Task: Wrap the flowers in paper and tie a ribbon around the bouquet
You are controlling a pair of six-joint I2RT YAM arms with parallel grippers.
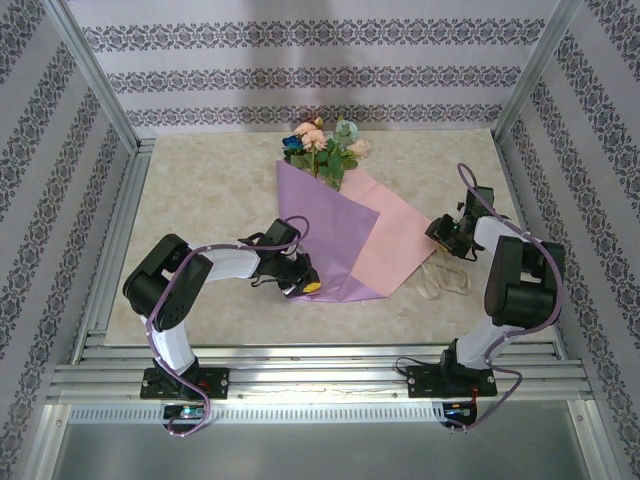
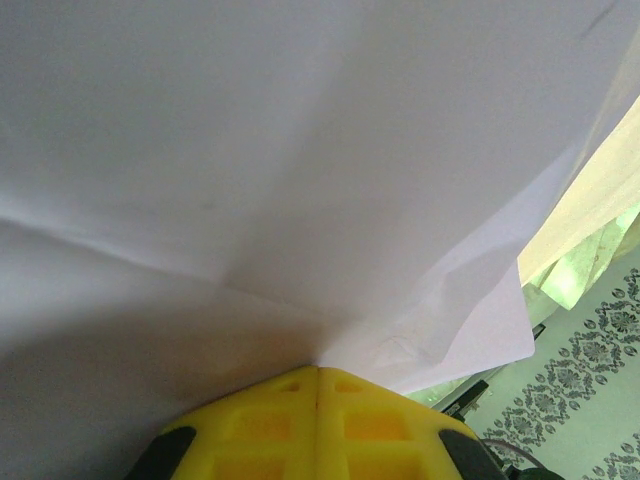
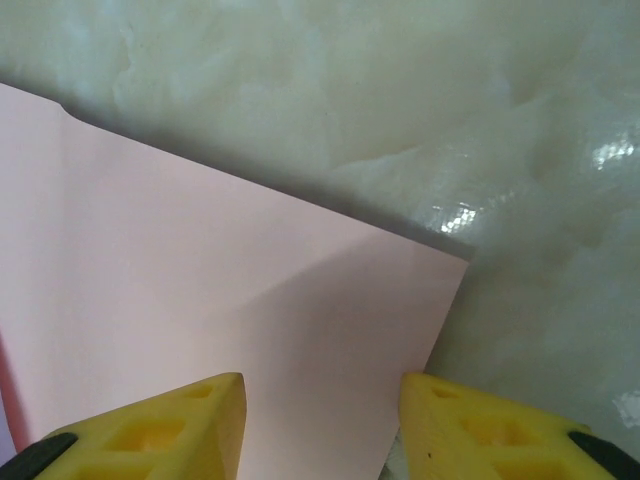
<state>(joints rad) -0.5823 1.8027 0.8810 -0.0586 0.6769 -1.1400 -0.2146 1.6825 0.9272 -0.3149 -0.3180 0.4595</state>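
Lying slantwise on the table [image 1: 200, 190], the paper [image 1: 318, 225] served as an open wrap. Its lilac flap was folded across the stems of the flowers [image 1: 325, 148], whose blooms and leaves stuck out past its far edge near the back wall, while the pink face lay bare to the right. The left gripper [image 1: 305, 286] sat at the near lilac corner with its yellow pads [image 2: 260, 425] pressed together on the sheet, and creases fanned out from the pinch. The right gripper [image 1: 441, 236] stood at the pink corner on the right, its fingers [image 3: 180, 420] partly spread with nothing held. In the wrist view that corner lay between them, though I could not tell whether they touched it. The ribbon [image 1: 446, 279] lay in loose loops on the table just beside that corner, by the right arm. Bare tabletop lay open left of the paper and behind the right gripper. The sheet looked thin, smooth and matte; the table was pale, marbled and glossy.
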